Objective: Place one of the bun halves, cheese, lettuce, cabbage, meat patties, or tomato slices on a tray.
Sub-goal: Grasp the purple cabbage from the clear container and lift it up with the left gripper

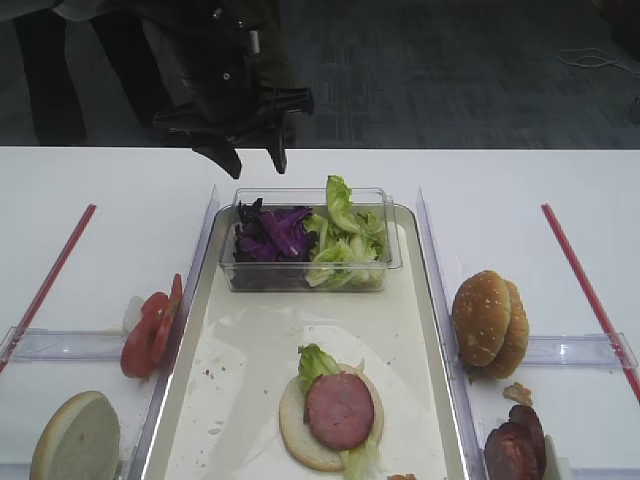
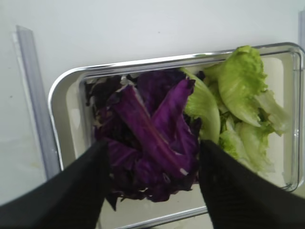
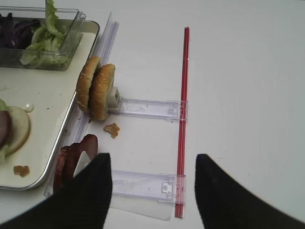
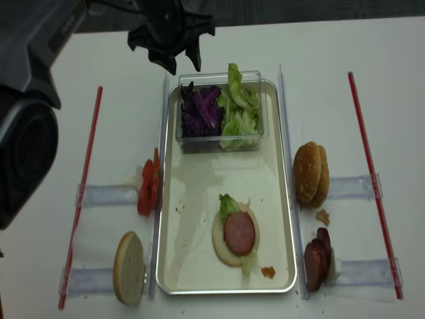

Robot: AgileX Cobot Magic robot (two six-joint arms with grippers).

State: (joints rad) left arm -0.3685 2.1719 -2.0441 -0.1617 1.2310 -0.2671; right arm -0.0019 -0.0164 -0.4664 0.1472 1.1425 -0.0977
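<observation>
My left gripper (image 1: 253, 155) (image 2: 152, 148) hangs open above the purple cabbage (image 1: 272, 232) (image 2: 152, 119), its fingers above and behind the heap and holding nothing. Green lettuce (image 1: 345, 235) (image 2: 243, 86) lies beside the cabbage. On the cream tray (image 1: 250, 360) rests a pale bun half (image 1: 296, 432) topped with a lettuce leaf and a meat patty (image 1: 339, 409). Tomato slices (image 1: 150, 330) and a pale bun half (image 1: 77, 438) stand left of the tray. Seeded bun halves (image 1: 490, 322) (image 3: 96, 88) and meat patties (image 1: 515, 445) (image 3: 71, 160) stand on its right. My right gripper (image 3: 152, 160) is open over the table, empty.
A clear tub (image 1: 392, 255) at the tray's far end holds the cabbage and lettuce. Clear plastic strips (image 1: 70, 345) (image 3: 147, 109) and red strips (image 1: 50, 280) (image 3: 183, 119) lie on both sides. A crumb (image 3: 112, 129) lies near the buns. Dark legs (image 1: 45, 70) stand behind the table.
</observation>
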